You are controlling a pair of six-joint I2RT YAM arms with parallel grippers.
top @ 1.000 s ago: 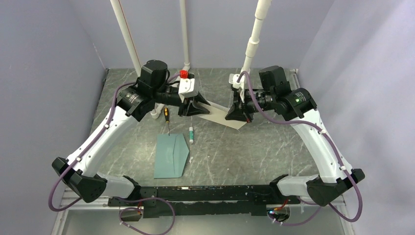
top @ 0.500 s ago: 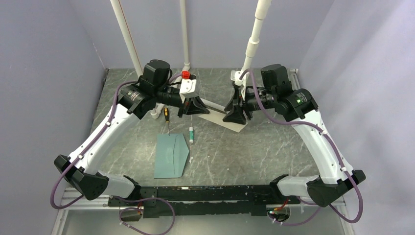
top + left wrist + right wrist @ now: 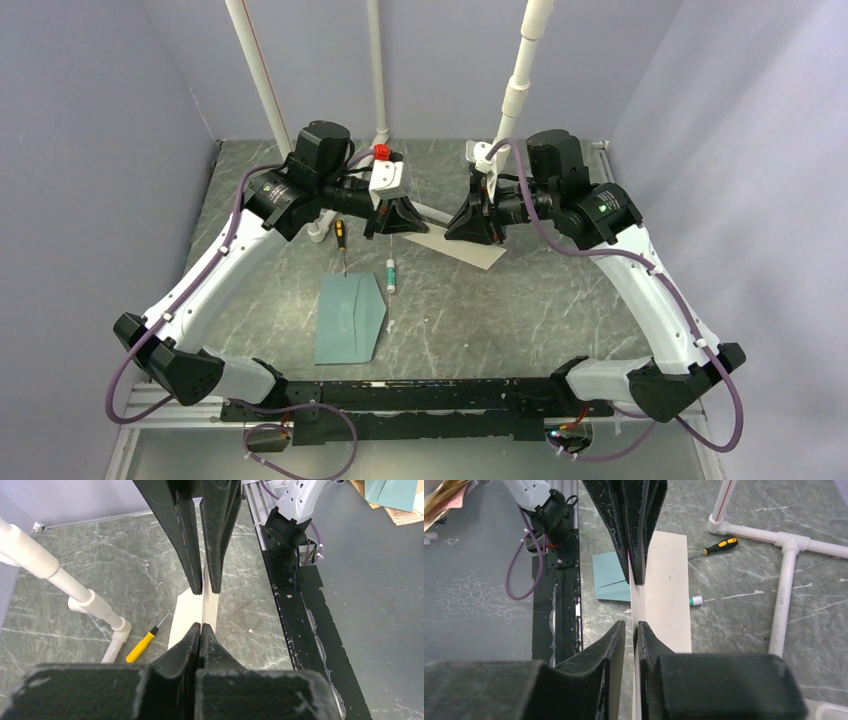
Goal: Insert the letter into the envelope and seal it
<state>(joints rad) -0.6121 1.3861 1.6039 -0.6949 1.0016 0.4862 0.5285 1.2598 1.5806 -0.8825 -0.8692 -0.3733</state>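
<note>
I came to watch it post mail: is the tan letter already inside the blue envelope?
No, the letter is out in the open, well apart from the envelope.

Left claw (image 3: 200, 626): jaws, parted a second ago, now pressed together on the left end of the letter (image 3: 482, 253). Right claw (image 3: 630, 624): clamped on the letter's right end a second ago, since loosened, a narrow gap now showing between its fingers with the sheet's edge running through it. Its position is shifted leftward along the sheet and slightly farther from the arm bases, nearer the left claw. Letter: more of its right end now lies uncovered beyond the right claw. Right arm (image 3: 640, 270): wrist swung left with the claw.
</note>
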